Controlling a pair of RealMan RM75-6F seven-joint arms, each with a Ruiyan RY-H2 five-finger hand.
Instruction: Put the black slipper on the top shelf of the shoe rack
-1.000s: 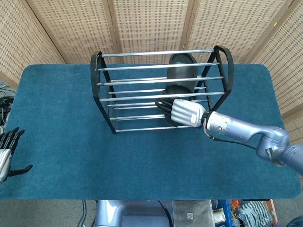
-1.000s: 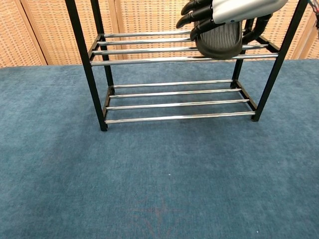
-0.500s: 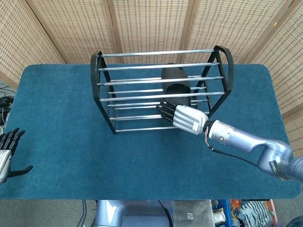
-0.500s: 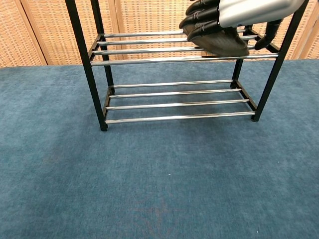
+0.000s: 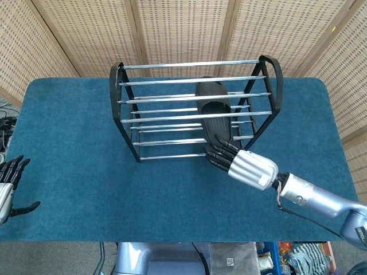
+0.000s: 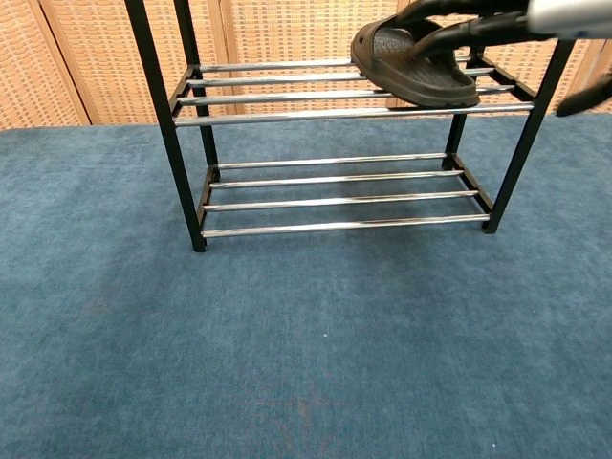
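Now the right hand (image 5: pixel 243 166), silver-backed with black fingers, had let go of the black moulded rubber slipper (image 5: pixel 214 112) and drawn back toward the lower right of the head view. Half a second before, it lay over the slipper's near end; a second before, it held the slipper lifted above the rails. Its fingers (image 5: pixel 218 150) were stretched out and apart, the tips close to the slipper's heel; I could not tell from either view whether they touched it.

The slipper lay sole-down across the chrome rails of the black-framed three-tier shoe rack (image 5: pixel 117 91), on the middle tier, right of centre. In the chest view, at the upper right of the frame, the slipper (image 6: pixel 413 65) sat level on the middle rails with its open side up, and the dark fingers of the right hand (image 6: pixel 478 24) crossed above it with nothing in them.

As I judged it, the placing was done: the slipper rested on the middle shelf on its own weight, and only the hand's retreat remained.

At the lower left edge of the head view the left hand (image 5: pixel 7 186) hung beside the blue carpeted table (image 5: pixel 69 172), fingers spread and holding nothing.
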